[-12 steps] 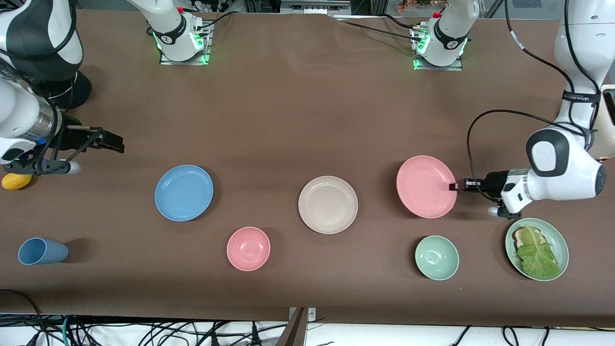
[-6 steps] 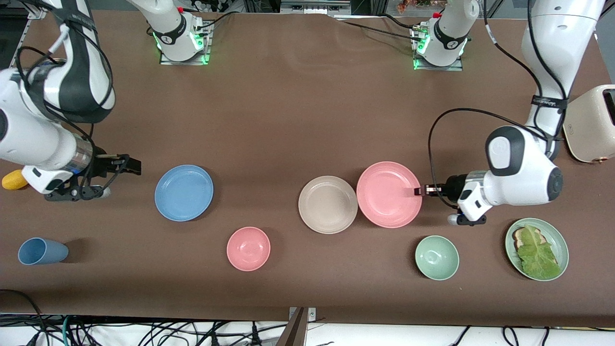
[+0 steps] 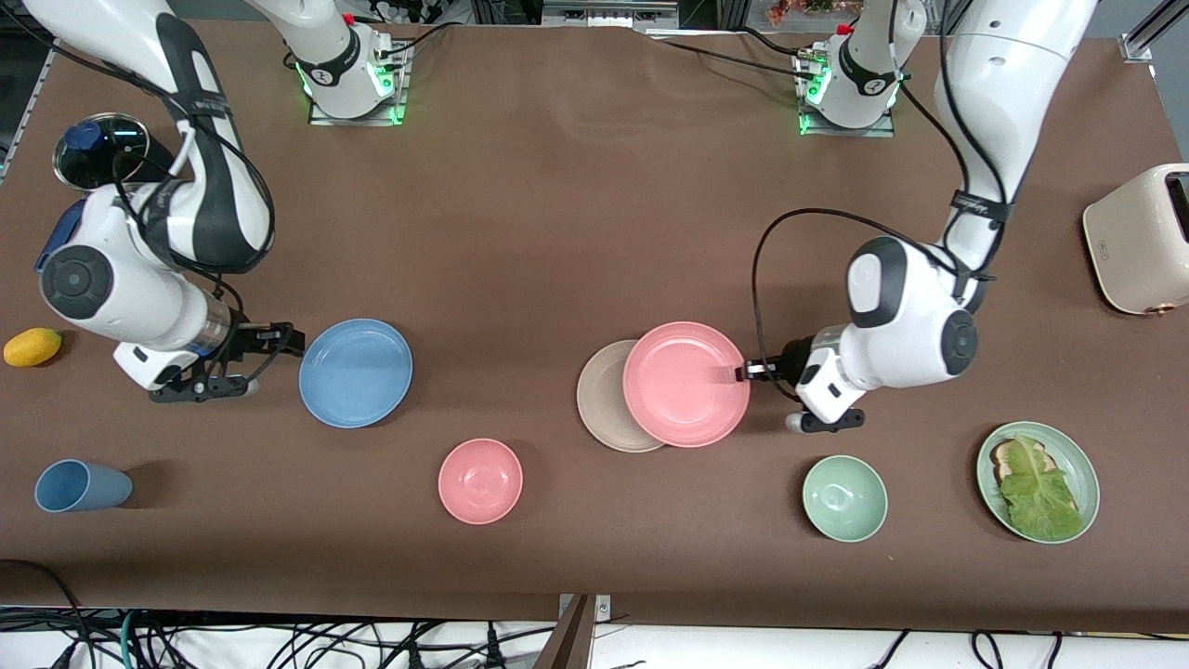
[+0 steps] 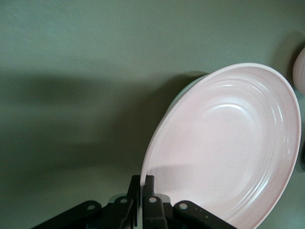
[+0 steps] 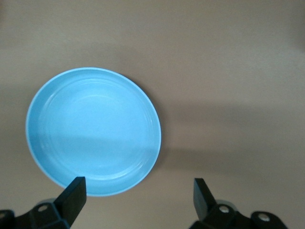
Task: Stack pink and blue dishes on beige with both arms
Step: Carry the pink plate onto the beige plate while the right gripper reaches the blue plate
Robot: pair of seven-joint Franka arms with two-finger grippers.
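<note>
Left claw grips pink plate – overlapping beige plate.

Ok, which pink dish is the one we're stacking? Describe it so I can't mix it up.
Start at the beige plate in the middle of the table. The pink plate overlaps its edge toward the left arm's end, with the left gripper shut on its rim. It is wide, flat and shallow, unlike the smaller, deeper pink bowl, which sits nearer the front camera.
</note>
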